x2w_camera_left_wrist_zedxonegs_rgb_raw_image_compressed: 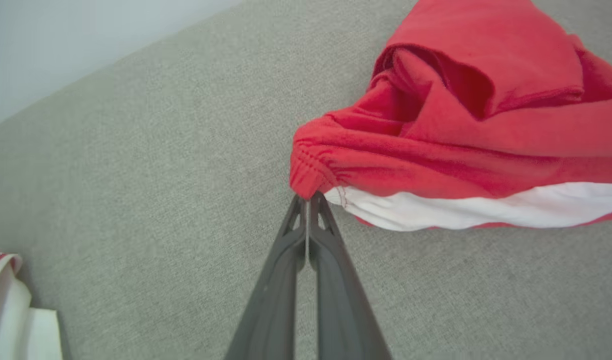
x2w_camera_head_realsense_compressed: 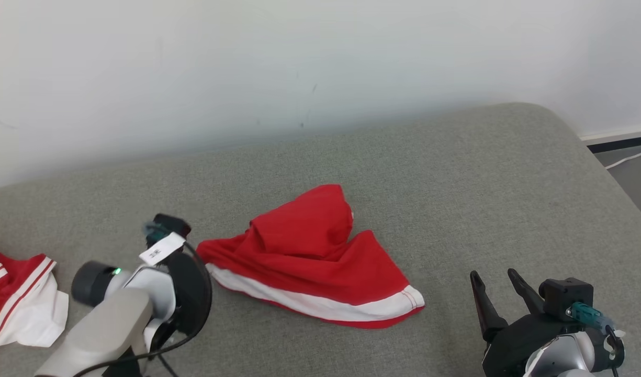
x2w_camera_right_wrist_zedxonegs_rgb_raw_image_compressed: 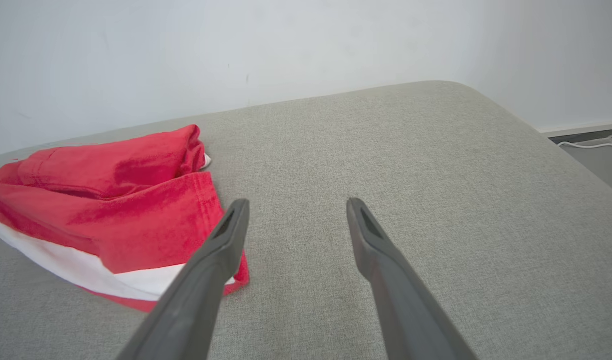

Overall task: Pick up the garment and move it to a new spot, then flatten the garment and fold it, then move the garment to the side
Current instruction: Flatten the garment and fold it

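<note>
Left jaws low, pinched shut on garment [x2w_camera_left_wrist_zedxonegs_rgb_raw_image_compressed: 485,65] corner, right jaws spread above cushion [x2w_camera_right_wrist_zedxonegs_rgb_raw_image_compressed: 385,150]

garment [x2w_camera_head_realsense_compressed: 310,256] x2 | hand [x2w_camera_head_realsense_compressed: 492,272] x2 | couch [x2w_camera_head_realsense_compressed: 456,183] x1 | cable [x2w_camera_head_realsense_compressed: 631,157] x1 | wall [x2w_camera_head_realsense_compressed: 299,63] x1

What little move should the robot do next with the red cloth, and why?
Probably lift the left claw a little. It is shut at the gathered corner of the red garment and seems to pinch it, while the garment lies crumpled on the grey cushion. The right claw is open, apart from the cloth. A small lift would show whether the grip holds.
</note>
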Robot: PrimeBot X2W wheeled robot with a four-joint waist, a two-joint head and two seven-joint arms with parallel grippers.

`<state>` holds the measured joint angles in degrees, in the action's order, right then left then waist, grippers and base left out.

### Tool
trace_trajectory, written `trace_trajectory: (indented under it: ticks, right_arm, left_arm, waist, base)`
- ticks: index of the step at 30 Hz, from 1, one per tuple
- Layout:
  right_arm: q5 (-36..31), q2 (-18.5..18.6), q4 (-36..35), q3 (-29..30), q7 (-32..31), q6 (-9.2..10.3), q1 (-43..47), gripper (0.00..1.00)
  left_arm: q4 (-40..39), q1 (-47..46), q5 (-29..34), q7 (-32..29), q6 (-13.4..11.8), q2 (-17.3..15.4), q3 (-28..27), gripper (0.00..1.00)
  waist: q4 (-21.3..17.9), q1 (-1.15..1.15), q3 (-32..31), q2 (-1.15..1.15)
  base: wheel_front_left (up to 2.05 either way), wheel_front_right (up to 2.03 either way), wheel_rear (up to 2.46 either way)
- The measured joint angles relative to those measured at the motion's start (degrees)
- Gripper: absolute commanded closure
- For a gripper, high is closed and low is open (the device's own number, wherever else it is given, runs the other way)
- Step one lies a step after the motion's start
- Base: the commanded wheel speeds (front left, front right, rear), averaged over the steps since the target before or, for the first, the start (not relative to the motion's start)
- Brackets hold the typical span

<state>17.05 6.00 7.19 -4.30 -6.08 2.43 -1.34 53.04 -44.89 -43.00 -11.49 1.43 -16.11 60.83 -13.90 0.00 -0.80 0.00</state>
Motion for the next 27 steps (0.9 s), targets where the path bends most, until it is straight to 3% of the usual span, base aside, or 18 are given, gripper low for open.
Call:
trace_trajectory:
  ticks: [4,5,6,17,23,27]
  right_arm:
    - [0.0,0.1,-0.2,-0.1,-0.1,0.00,0.0,0.00]
    - [0.0,0.1,-0.3,-0.1,-0.4,0.00,0.0,0.00]
    - [0.0,0.1,-0.4,-0.1,-0.5,0.00,0.0,0.00]
    - [0.0,0.6,-1.5,0.6,-0.6,0.16,0.9,0.00]
    - [0.0,1.3,-1.9,2.4,-0.5,0.94,1.4,0.00]
    - [0.3,1.3,-1.9,2.9,-0.5,1.11,2.4,0.00]
  left_arm:
    - [0.3,1.1,-0.5,0.0,-0.5,-0.5,-0.1,0.97]
    - [0.4,1.4,-0.5,0.0,-0.7,-0.6,-0.1,0.53]
    - [0.4,1.5,-0.6,0.0,-1.0,-0.6,-0.1,0.00]
    - [-1.9,3.7,-2.5,4.2,-3.0,-0.7,-3.3,0.00]
    - [-7.9,5.2,-7.9,15.3,-6.0,-0.3,-11.9,0.00]
    - [-12.9,7.2,-9.5,23.7,-6.5,-0.4,-16.4,0.00]
  waist:
    - [0.1,0.00,0.0,0.00]
    - [0.1,0.00,0.0,0.00]
    - [0.1,0.00,0.0,0.00]
    - [1.0,0.00,0.1,0.00]
    - [2.8,0.00,-0.3,0.00]
    - [4.3,0.00,-0.7,0.00]
  base:
    - [0.00,0.00,0.00]
    - [0.00,0.00,0.00]
    - [0.00,0.00,0.00]
    - [0.00,0.00,0.00]
    - [0.00,0.00,0.00]
    - [0.00,0.00,0.00]
